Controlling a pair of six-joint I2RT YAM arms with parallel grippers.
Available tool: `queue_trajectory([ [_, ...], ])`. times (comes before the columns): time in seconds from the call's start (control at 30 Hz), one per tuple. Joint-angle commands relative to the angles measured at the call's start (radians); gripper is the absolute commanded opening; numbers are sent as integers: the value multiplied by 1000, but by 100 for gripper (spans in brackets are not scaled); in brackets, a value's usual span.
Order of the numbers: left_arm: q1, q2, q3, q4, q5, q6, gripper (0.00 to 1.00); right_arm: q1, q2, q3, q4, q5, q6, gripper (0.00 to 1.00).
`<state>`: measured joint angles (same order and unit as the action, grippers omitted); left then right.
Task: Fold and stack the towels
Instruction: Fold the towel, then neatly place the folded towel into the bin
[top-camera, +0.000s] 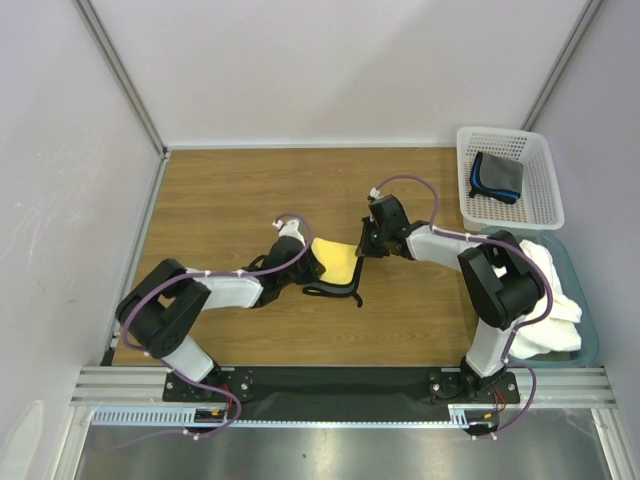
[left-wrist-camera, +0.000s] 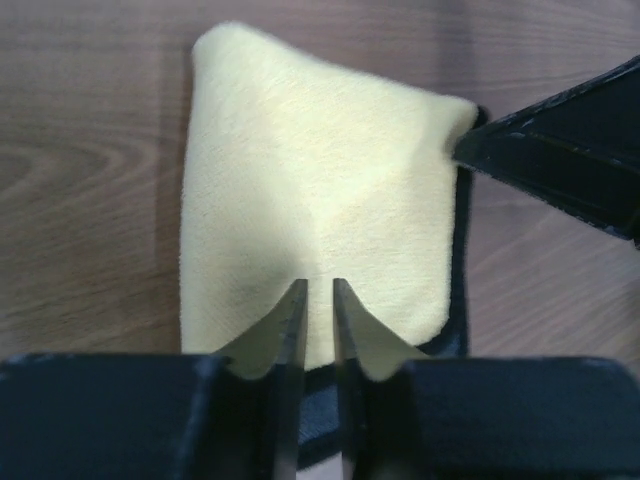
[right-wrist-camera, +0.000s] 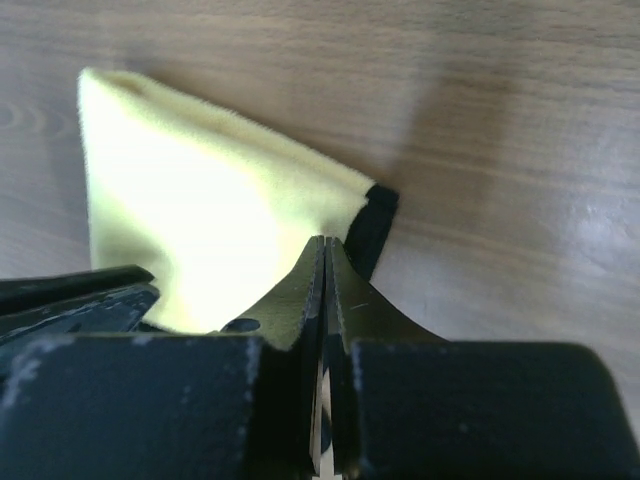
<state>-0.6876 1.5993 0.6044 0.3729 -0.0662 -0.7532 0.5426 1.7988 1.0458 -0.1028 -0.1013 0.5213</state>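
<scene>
Left tool and right tool, each yet to clamp on yellow towel: keep edge taut, move together, lay corners on corners.

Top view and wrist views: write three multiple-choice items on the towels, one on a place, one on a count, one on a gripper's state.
1. The dark grey towel lies: A on the wood; B in the white basket; C on the floor.
2. Towels in the top view: A one; B three; C five.
3. The right gripper is: A wide open; B shut on nothing; C shut on a corner of the yellow towel.
Key: 1 B, it sits inside the basket's walls. 2 B, dark grey, yellow and the white towel. 3 B, it is closed clear of the dark-edged corner.
</scene>
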Motion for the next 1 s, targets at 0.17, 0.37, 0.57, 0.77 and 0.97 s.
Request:
queue_trajectory([
  [0.17, 5, -258, 123, -253, -66, 179, 54, -4, -213, 39, -147, 15, -20, 35],
  [0.37, 11, -292, 133, -365, -124, 198, 84, 16, -276, -88, -112, 6, 46, 81],
  [0.57, 26, -289, 94, -383, -110, 127, 82, 75, -285, -170, -42, 51, 126, 84],
  [0.77, 69, -358, 26, -417, -83, 72, 81, 97, -245, -213, 57, 101, 209, 80],
  [0.97, 103, -456, -28, -463, -75, 68, 91, 103, -178, -217, 91, 129, 232, 74],
])
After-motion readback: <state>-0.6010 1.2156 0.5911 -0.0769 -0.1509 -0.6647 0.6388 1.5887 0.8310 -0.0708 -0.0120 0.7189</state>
